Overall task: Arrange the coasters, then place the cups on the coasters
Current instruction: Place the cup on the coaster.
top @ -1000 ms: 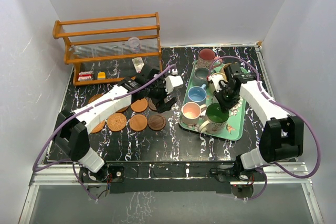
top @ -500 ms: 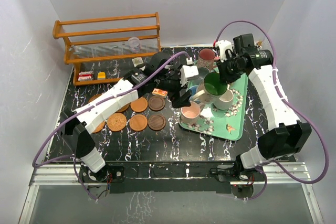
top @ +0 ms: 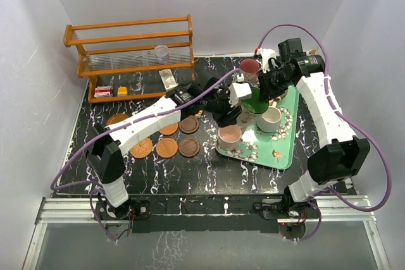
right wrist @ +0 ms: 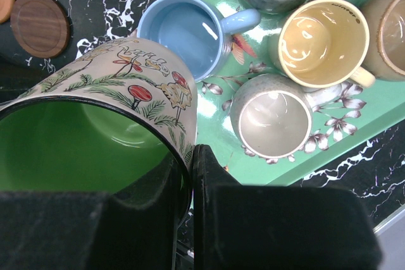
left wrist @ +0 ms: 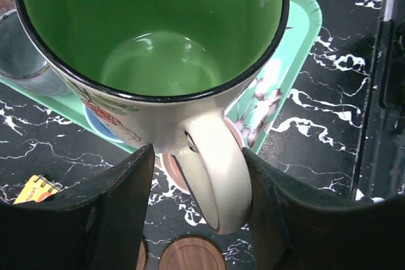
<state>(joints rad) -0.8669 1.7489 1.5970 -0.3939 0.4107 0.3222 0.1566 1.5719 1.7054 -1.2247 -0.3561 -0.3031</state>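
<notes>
My right gripper (top: 271, 84) (right wrist: 190, 156) is shut on the rim of the green-lined cup (top: 256, 102) (right wrist: 82, 150) and holds it tilted above the tray (top: 278, 151). My left gripper (top: 243, 107) (left wrist: 197, 156) stands open astride that cup's handle (left wrist: 212, 175). Its right finger touches the handle and a small gap shows at the left finger. Pink (top: 229, 135), off-white (top: 271, 117) and maroon (top: 250, 67) cups stand on the tray, as do blue (right wrist: 180, 33), yellow (right wrist: 323, 42) and grey (right wrist: 272, 115) ones. Several coasters (top: 167, 148) lie left of the tray.
A wooden rack (top: 130, 45) with a clear plastic cup (top: 161, 52) stands at the back left, with small packets (top: 103, 92) under it. An orange card (left wrist: 37, 188) lies near the coasters. White walls close in the table on three sides.
The right gripper lifted the green-lined cup off the tray and carried it back. The left arm reached right to it, and its jaws narrowed around the handle.
</notes>
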